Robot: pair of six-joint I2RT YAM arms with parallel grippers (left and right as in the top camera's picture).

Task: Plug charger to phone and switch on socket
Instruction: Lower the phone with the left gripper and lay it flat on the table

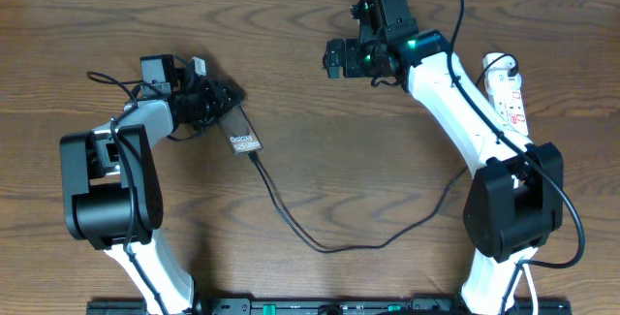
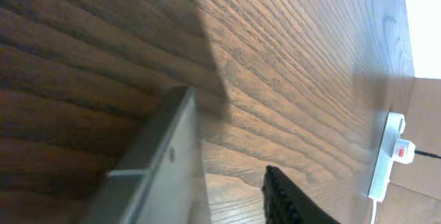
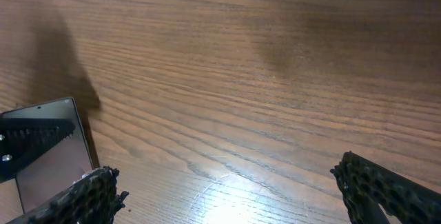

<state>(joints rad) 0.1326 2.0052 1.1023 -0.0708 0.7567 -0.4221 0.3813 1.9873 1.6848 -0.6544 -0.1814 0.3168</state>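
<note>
The phone [image 1: 243, 135] lies slanted on the wooden table, its silver-grey screen with white lettering facing up. The charger [image 1: 291, 223], a thin black cable, meets the phone's near end and loops right toward the right arm's base. My left gripper [image 1: 223, 102] is at the phone's far end. In the left wrist view the phone [image 2: 162, 169] is a grey slab, and one black finger [image 2: 289, 198] stands apart from it with bare wood between; the other finger is hidden. My right gripper [image 1: 337, 58] hovers wide open over bare wood [image 3: 227, 193], right of the phone [image 3: 45, 151].
The socket [image 1: 508, 86], a white power strip with red switch marks, lies at the far right beside the right arm; it also shows as a white strip [image 2: 384, 156] in the left wrist view. The right arm's black base [image 1: 511, 204] stands at the front right.
</note>
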